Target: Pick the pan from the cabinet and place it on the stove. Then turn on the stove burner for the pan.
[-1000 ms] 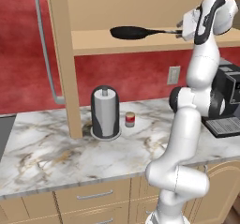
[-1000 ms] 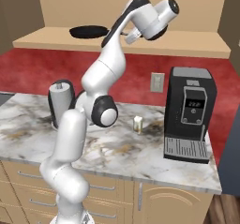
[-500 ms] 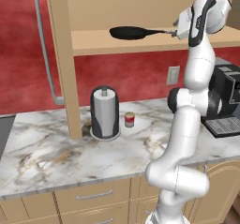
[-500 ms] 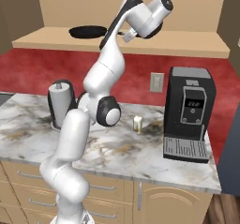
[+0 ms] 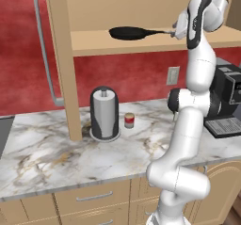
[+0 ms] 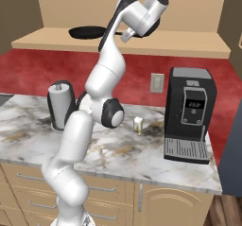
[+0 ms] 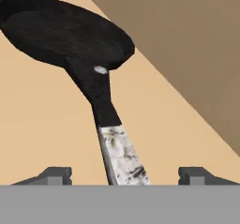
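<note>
The black pan [image 5: 127, 32] lies flat on the open shelf of the tan cabinet [image 5: 94, 46], its long handle pointing right. My gripper [image 5: 175, 31] is at the handle's silver tip. In the hand view the pan [image 7: 61, 28] sits ahead and the handle's pale end [image 7: 123, 153] runs down between the two fingertips [image 7: 56, 174], which stand wide on either side without touching it. The gripper [image 7: 125, 174] is open. In the right base view the pan [image 6: 87, 31] rests on the shelf [image 6: 189, 45] behind my arm. A dark sliver of the stove [image 5: 4, 132] shows at the far left; its burner is out of view.
The cabinet door with a grey bar handle [image 5: 44, 45] hangs open at left. On the marble counter [image 5: 47, 158] stand a paper towel holder [image 5: 104, 113], a small red can [image 5: 129, 120] and a black coffee machine [image 6: 189, 111]. Drawers [image 5: 94, 196] run below.
My hand has moved a little left along the shelf, bringing the fingers around the end of the pan's handle. The pan has not moved.
</note>
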Motion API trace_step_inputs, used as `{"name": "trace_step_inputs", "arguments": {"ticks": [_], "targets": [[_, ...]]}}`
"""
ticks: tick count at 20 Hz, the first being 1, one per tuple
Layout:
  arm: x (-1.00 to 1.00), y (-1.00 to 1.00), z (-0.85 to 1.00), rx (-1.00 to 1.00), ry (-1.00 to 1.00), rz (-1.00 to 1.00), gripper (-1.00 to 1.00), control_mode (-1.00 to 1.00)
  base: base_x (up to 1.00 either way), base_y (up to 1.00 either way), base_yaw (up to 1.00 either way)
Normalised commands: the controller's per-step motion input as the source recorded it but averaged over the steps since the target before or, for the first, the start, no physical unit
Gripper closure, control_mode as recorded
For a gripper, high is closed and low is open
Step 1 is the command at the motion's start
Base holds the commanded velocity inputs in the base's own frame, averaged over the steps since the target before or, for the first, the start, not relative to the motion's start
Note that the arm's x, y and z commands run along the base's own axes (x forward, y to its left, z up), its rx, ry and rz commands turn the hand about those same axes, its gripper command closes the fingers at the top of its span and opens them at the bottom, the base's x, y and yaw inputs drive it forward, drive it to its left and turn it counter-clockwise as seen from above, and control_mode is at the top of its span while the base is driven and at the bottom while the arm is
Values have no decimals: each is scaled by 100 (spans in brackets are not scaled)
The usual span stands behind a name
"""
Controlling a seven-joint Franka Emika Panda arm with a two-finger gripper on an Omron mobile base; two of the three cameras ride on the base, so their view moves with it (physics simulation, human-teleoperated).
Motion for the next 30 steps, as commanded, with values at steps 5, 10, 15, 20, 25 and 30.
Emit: {"name": "trace_step_inputs", "arguments": {"ticks": [5, 10, 15, 20, 25, 30], "targets": [[57, 0, -81, 0, 25, 0, -100, -100, 0, 0, 0], [40, 1, -85, 0, 28, 3, -100, -100, 0, 0, 0], [12, 6, -82, 0, 28, 8, -100, -100, 0, 0, 0], [7, 7, -89, 0, 29, 7, 100, -100, 0, 0, 0], [10, 8, -63, 0, 15, 9, 100, -100, 0, 0, 0], [0, 1, -35, 1, 2, 7, 100, -100, 0, 0, 0]]}}
